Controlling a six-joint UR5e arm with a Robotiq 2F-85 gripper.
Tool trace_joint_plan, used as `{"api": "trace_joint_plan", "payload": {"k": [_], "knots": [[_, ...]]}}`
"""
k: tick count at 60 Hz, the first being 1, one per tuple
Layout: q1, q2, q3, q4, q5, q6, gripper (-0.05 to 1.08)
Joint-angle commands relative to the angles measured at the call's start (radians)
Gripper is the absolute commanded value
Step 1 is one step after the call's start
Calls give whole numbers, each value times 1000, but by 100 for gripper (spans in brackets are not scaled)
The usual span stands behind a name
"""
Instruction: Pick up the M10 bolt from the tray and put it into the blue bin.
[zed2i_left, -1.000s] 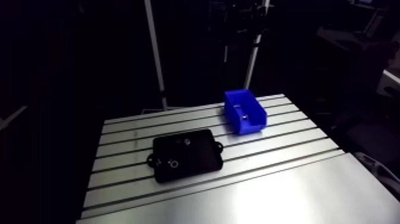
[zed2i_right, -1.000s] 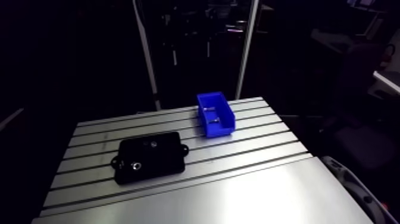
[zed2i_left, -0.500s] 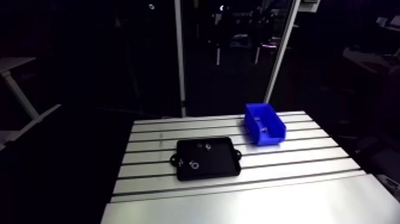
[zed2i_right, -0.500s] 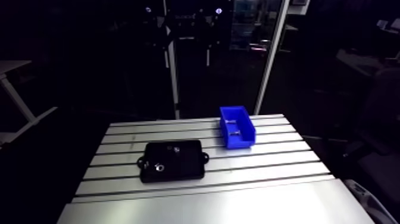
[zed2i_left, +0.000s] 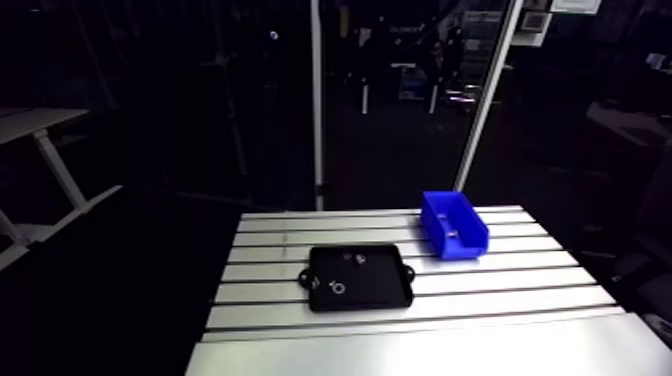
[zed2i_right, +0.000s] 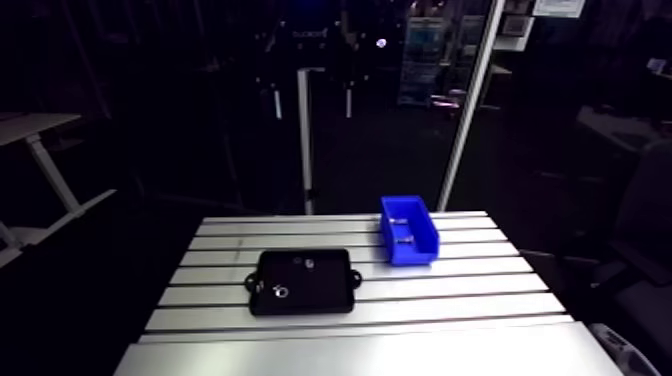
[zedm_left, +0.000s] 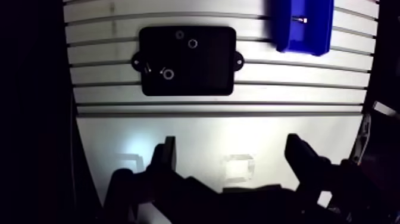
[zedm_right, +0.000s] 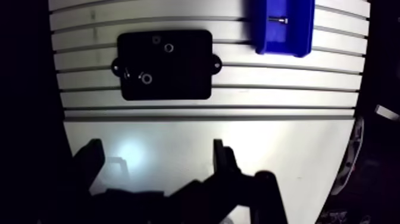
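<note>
Bolt (zedm_right: 277, 19): small, silvery, lying in blue bin (zedm_right: 283, 47) | hand (zedm_right: 158, 152): fingers spread, empty

Wrist view: the hand (zedm_left: 233, 161) points downward. Its two dark fingers (zedm_left: 163, 156) stand wide apart, one at nine o'clock and one at three o'clock of the hand's centre (nothing gripped between them). Inner faces oppose each other, roughly parallel. Finger bodies lie in shadow; finer detail not discernible.

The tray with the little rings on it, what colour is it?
The tray is black, clearest in the wrist view.
</note>
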Motion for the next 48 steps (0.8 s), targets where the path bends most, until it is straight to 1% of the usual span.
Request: {"api": "trace_joint_plan", "payload": {"k": [1,10,26,48], "knots": [[-52,-21,-4,-1,-2,-4,1],[-54,-32,-19,2,0,-9,1],[-52,-46,-18,2,6,-9,1],[-51,-42,-11,2,6,1,1]]}}
